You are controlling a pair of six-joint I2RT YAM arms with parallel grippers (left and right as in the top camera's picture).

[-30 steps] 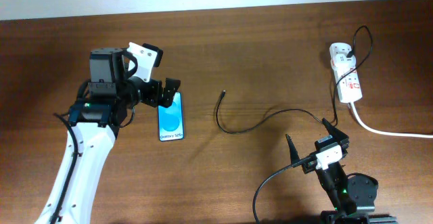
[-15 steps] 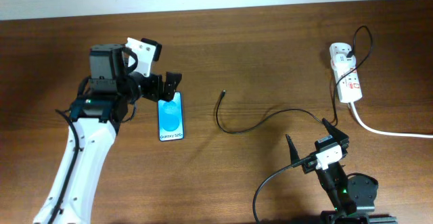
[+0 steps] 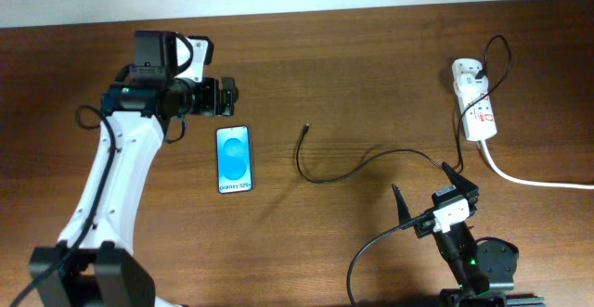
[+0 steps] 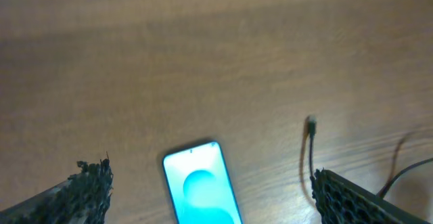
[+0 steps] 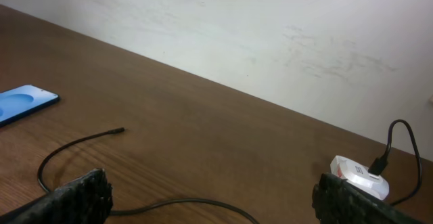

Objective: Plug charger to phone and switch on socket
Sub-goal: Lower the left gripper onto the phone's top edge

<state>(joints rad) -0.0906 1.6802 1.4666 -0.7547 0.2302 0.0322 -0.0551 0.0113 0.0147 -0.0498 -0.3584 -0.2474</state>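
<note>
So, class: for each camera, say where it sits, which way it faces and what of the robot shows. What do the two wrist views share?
Overhead: above the table, looking straight down; the left arm, left gripper and right gripper show.
Left wrist: on the left arm, facing down at the table; its own fingers sit in the lower corners.
Right wrist: low, facing across the table to the wall; its fingers too, and the socket.
Shared: both wrist views show the phone and the charger.
</note>
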